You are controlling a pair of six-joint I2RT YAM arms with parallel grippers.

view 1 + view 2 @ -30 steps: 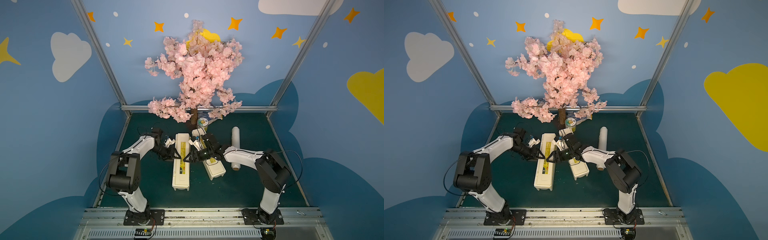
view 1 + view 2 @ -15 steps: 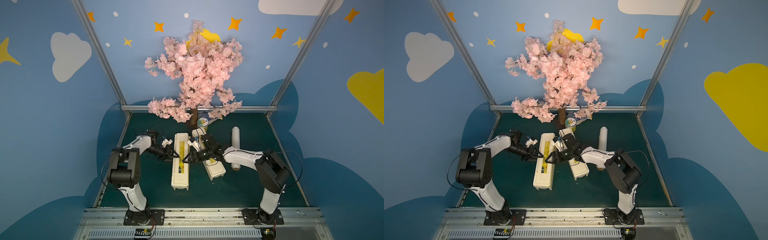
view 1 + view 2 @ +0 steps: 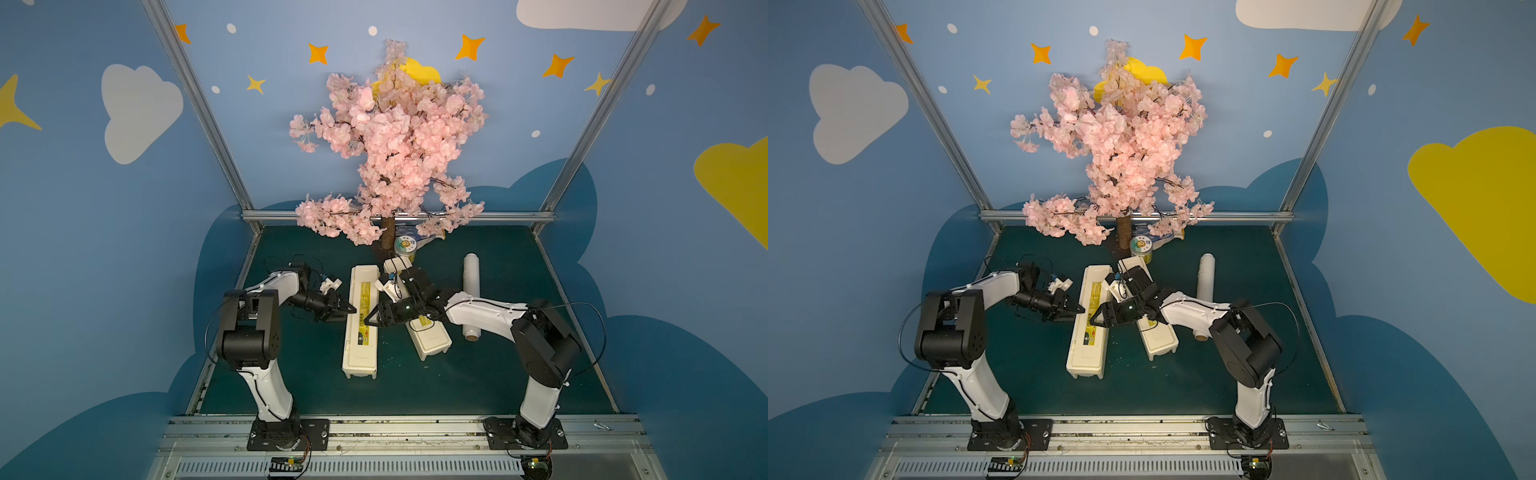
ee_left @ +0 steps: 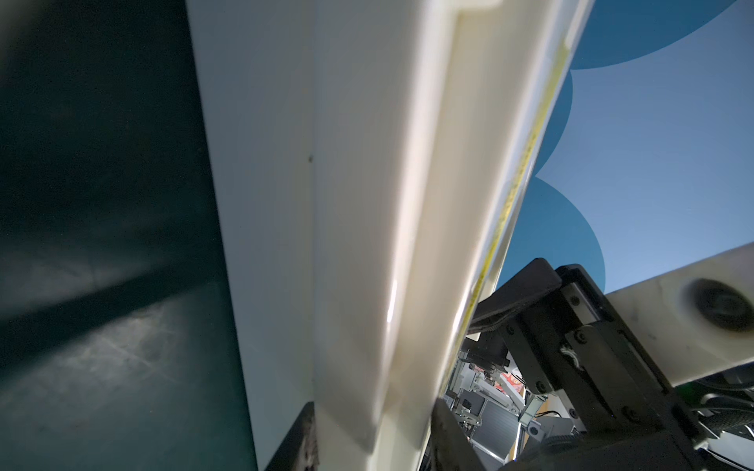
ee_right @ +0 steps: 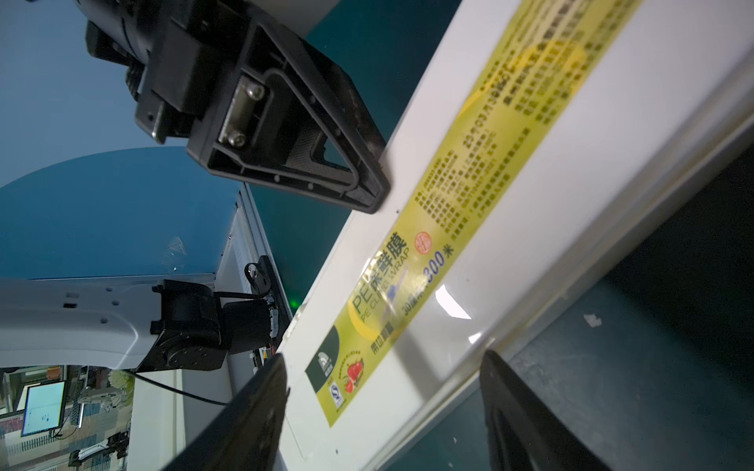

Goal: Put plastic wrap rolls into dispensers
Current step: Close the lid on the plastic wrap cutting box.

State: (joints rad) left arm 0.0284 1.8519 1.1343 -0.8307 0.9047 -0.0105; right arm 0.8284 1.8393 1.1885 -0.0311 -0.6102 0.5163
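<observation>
Cream dispenser (image 3: 359, 353): left gripper (image 3: 349, 311) straddles its lid edge, grip unclear; right gripper (image 3: 371, 319) gapes wide, empty, at the opposite edge.

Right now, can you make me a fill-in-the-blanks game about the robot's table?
1. The left gripper and the right gripper meet at the straight box, whose label is ___.
2. Out in the open on the mat lies just ___ roll.
3. The little can stands by a tree with ___ blossoms.
4. The roll lies on the robot's ___ side of the slanted box.

Missing words: yellow, one, pink, right.
</observation>
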